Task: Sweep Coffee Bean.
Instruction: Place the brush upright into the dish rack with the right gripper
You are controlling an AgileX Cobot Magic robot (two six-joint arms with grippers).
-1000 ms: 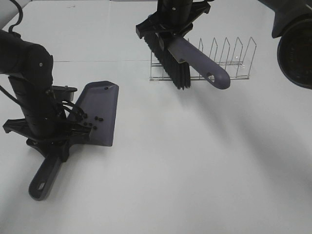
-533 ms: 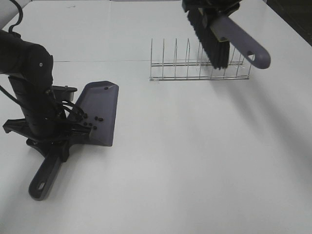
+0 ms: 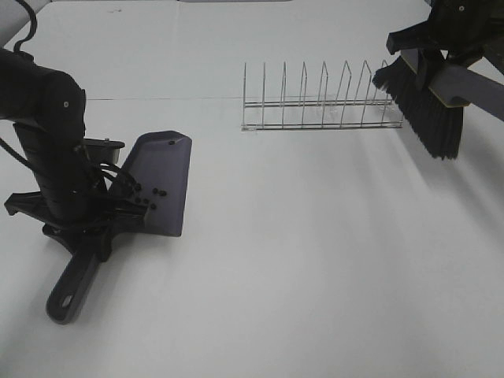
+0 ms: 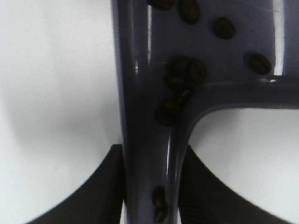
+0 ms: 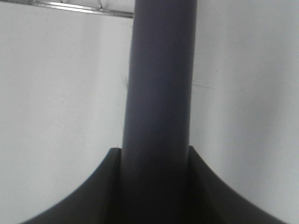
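A white table (image 3: 315, 260) seen from high above. On the left side, the left gripper (image 3: 93, 232) is clamped on the handle of a grey-purple dustpan (image 3: 167, 169), and the coffee beans (image 3: 150, 198) lie inside the pan as a few dark specks at the end nearest the handle. On the far right, well apart from the pan and beans, the right gripper (image 3: 442, 55) holds a brush (image 3: 429, 114) with its black bristles pointing down, just beside the right end of a wire rack (image 3: 315, 106). The left wrist view shows what the high view cannot: separate oval beans clustered where the pan meets its handle, with a couple lying down in the handle channel between the dark fingers (image 4: 105, 189), which press against both sides of the handle. The right wrist view shows only the brush's smooth handle pinched between that gripper's fingers (image 5: 208, 186), with a strip of the rack at the frame's edge and no bristles or beans.
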